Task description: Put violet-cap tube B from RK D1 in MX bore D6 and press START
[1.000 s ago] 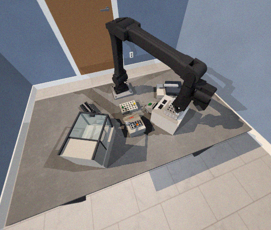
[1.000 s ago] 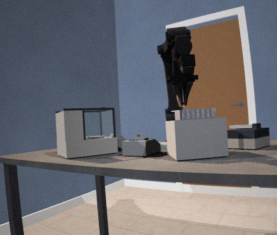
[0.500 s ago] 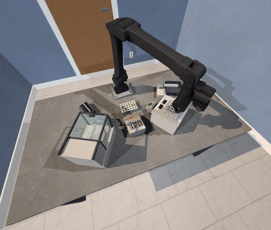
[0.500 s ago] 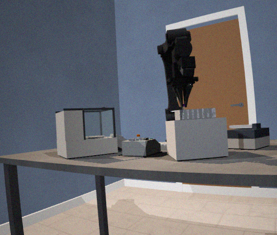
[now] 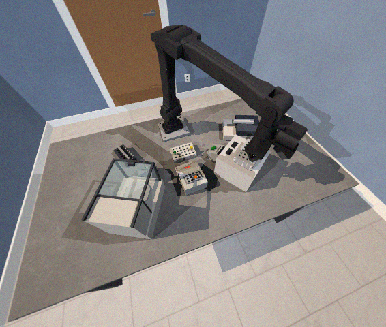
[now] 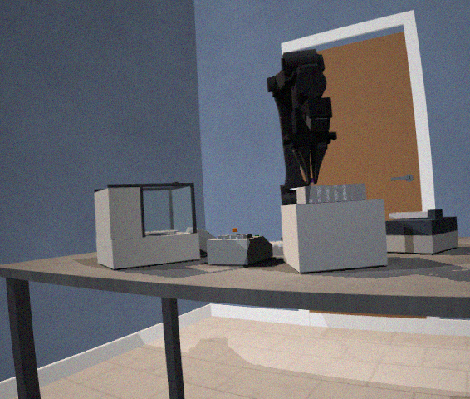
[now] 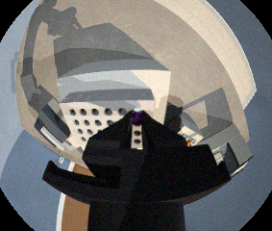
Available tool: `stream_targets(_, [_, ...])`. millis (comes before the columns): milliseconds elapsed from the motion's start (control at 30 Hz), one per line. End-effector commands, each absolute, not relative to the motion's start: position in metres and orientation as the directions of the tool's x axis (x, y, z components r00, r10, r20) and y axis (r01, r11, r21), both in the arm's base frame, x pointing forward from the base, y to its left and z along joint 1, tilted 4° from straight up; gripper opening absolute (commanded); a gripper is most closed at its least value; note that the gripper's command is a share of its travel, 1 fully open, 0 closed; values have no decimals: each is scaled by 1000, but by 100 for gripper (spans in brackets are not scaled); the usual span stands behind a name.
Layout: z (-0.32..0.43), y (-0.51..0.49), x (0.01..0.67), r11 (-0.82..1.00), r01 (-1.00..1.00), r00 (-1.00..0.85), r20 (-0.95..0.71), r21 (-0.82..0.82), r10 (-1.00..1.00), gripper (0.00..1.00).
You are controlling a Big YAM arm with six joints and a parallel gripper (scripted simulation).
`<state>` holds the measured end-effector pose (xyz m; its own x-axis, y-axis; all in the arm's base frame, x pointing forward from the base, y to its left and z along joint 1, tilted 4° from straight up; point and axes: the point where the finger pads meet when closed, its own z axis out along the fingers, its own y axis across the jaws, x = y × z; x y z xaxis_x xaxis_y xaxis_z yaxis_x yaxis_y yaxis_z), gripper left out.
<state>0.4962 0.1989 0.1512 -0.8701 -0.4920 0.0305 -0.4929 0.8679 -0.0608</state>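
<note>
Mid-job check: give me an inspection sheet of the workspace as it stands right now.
Surface: grey table top, all stations standing level on it.
Job's things: tube B, violet cap up, is down in its bore in the top of the mixer MX.
Clutter: rack RK, dry block, balance, spectrophotometer and magnet block; other tubes are in their wells.
Grippers: gripper pointing down, shut on tube B.
Cables: nothing seen.
Surroundings: blue walls, brown door, wall socket, tiled floor.
</note>
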Motion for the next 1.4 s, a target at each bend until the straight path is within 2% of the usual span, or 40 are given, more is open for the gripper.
stream_targets(0, [143, 196, 503, 868, -492, -870, 34, -58, -491, 9])
stream_targets(1367, [151, 199, 511, 869, -491, -871, 13, -61, -491, 9])
